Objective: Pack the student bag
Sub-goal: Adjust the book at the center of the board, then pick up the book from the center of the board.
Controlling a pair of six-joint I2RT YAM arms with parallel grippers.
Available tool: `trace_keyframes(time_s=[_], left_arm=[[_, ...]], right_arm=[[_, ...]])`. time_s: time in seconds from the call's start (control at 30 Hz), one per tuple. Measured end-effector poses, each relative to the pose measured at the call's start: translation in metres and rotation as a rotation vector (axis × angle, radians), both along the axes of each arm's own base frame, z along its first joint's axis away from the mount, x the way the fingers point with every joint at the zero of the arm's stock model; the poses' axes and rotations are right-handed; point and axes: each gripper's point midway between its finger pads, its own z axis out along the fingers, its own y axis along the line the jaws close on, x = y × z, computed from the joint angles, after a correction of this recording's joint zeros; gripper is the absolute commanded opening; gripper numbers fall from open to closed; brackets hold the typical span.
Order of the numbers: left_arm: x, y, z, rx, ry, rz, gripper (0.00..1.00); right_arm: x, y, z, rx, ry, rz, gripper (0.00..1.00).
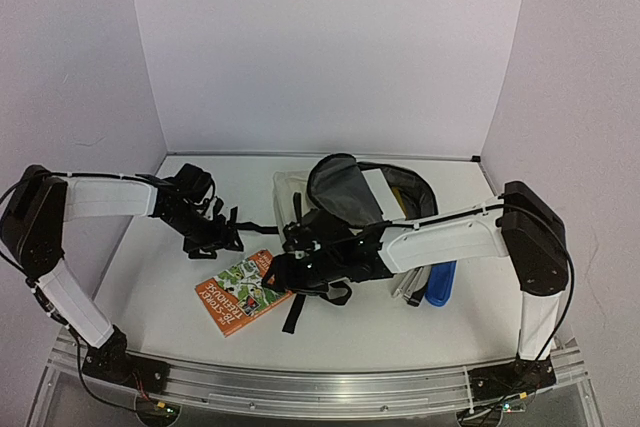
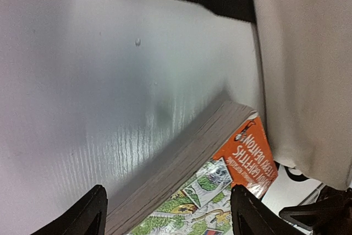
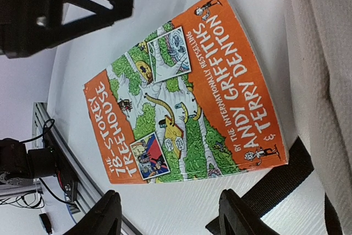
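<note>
left gripper point(image 2: 168, 216) hangs with its jaws apart over the page edge of the book point(image 3: 187, 89), gripping nothing. right gripper point(image 3: 170, 218) is also spread wide above the book, empty. the book lies flat towards the desk's point(image 1: 390, 337) near edge, beside the cream bag point(image 1: 288, 192), which sits open towards the far edge.

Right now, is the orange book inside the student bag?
No, the orange book lies flat on the table beside the student bag, outside its opening.
</note>
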Motion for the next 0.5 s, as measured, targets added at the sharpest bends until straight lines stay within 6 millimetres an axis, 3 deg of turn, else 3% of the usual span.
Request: trace_keyframes(time_s=[0.17,0.5], left_arm=[[-0.011,-0.005,-0.026,-0.001,0.083,-0.064,0.76],[-0.025,-0.019,-0.033,-0.036,0.123,-0.151,0.72]], right_arm=[[0.000,-0.001,-0.010,0.004,0.055,-0.012,0.55],[0.002,-0.006,-0.032,-0.015,0.115,-0.048,0.56]])
